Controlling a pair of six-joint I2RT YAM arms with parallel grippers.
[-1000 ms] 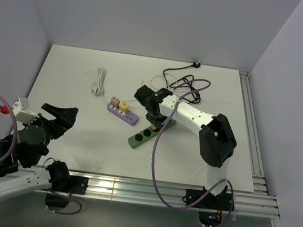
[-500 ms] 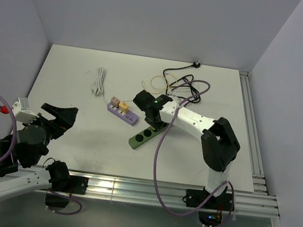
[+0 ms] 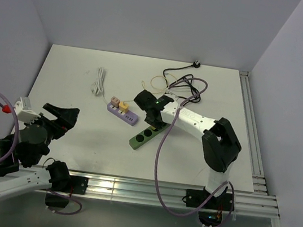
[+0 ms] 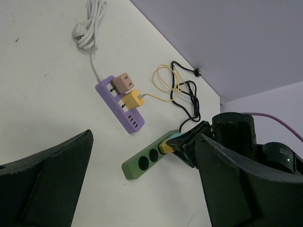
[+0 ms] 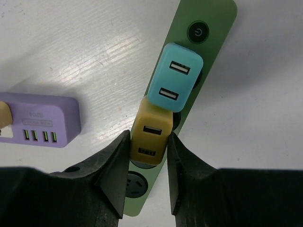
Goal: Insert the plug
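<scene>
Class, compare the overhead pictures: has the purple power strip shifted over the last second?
No. The purple power strip lies where it did, same gap to the white cable.

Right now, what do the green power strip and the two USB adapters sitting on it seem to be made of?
The long green power strip: probably moulded plastic, matte, even colour with no glare. The teal square USB adapter: likely smooth plastic, rounded edges, soft satin sheen. The mustard-yellow square USB adapter: same look, plastic with a slightly duller face.
</scene>
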